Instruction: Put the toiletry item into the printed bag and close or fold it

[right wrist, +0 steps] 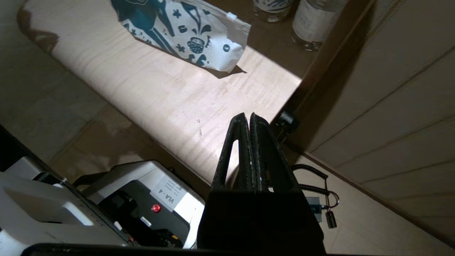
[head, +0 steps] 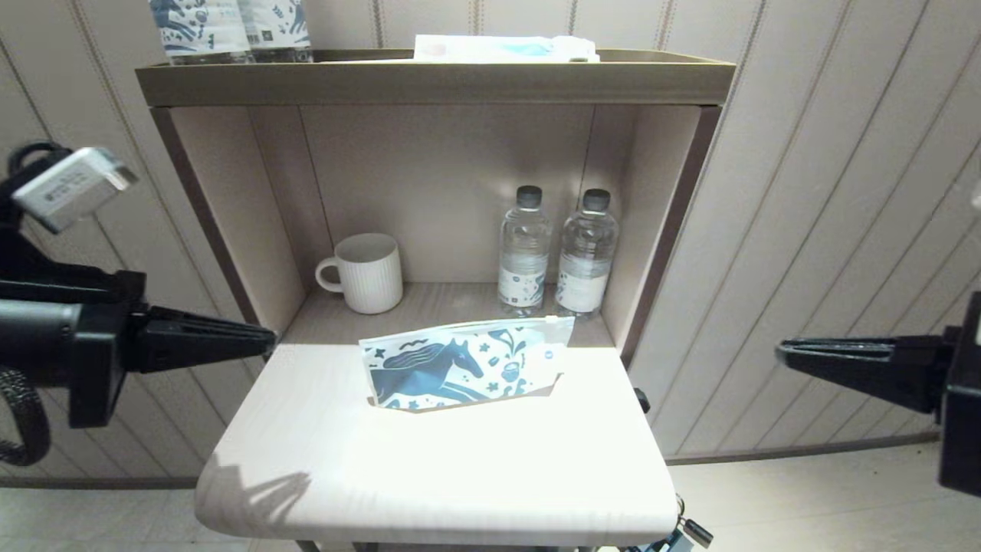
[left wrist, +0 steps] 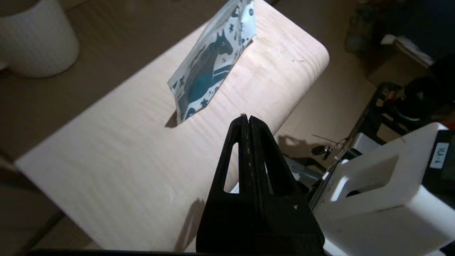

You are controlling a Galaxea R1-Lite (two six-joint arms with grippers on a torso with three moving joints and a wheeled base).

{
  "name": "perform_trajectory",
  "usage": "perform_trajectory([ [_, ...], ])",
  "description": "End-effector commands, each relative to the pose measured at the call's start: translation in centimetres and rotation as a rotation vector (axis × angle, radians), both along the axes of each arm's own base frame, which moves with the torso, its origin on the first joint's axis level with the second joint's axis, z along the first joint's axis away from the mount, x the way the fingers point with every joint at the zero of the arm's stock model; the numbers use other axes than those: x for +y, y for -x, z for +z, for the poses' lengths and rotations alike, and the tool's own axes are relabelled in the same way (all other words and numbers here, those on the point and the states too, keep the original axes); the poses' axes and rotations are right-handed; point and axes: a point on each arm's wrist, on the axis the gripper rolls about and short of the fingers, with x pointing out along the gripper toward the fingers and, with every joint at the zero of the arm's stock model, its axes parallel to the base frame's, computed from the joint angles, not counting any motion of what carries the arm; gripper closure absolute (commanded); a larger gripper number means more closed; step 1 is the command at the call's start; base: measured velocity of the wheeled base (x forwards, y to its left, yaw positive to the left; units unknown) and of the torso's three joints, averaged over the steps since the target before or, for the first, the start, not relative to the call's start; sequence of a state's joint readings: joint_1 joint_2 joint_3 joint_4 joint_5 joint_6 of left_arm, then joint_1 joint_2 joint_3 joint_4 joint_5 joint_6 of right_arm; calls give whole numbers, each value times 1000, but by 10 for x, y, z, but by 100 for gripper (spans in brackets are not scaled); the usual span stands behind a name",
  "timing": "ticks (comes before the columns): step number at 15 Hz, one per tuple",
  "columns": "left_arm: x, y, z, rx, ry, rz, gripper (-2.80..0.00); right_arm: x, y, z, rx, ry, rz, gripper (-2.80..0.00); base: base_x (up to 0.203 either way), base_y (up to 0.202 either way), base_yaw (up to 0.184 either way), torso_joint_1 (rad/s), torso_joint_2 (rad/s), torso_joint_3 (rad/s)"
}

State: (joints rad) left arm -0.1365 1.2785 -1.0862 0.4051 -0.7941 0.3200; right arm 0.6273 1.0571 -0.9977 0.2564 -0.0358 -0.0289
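The printed bag (head: 466, 364) stands tilted on the pale wooden table (head: 429, 475), its dark blue horse facing me and its zip edge uppermost; it also shows in the left wrist view (left wrist: 213, 60) and the right wrist view (right wrist: 185, 32). No white comb is visible in any view. My left gripper (head: 270, 337) hovers off the table's left edge, shut and empty, its tips (left wrist: 248, 118) pressed together. My right gripper (head: 782, 354) hangs well to the right of the table, also shut and empty (right wrist: 247, 116).
Behind the bag an open shelf niche holds a white ribbed mug (head: 366, 272) and two water bottles (head: 524, 253) (head: 585, 257). On the top shelf stand blue-printed bottles (head: 230, 27) and a flat packet (head: 502, 47). A panelled wall flanks the unit.
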Motion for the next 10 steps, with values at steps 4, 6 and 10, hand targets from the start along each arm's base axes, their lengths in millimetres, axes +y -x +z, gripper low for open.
perform_trajectory([
  [4, 22, 105, 23, -197, -11, 411, 0, -47, 54, 11, -137, -78, -222, 0, 0, 0, 0, 0, 0, 0],
  [6, 31, 147, 20, -239, -19, 597, 0, -74, 91, 9, -159, -96, -330, 0, 0, 0, 0, 0, 0, 0],
  [10, 44, 216, -6, -165, 81, 875, 0, -98, 151, -22, -165, -122, -633, 0, 0, 0, 0, 0, 0, 0],
])
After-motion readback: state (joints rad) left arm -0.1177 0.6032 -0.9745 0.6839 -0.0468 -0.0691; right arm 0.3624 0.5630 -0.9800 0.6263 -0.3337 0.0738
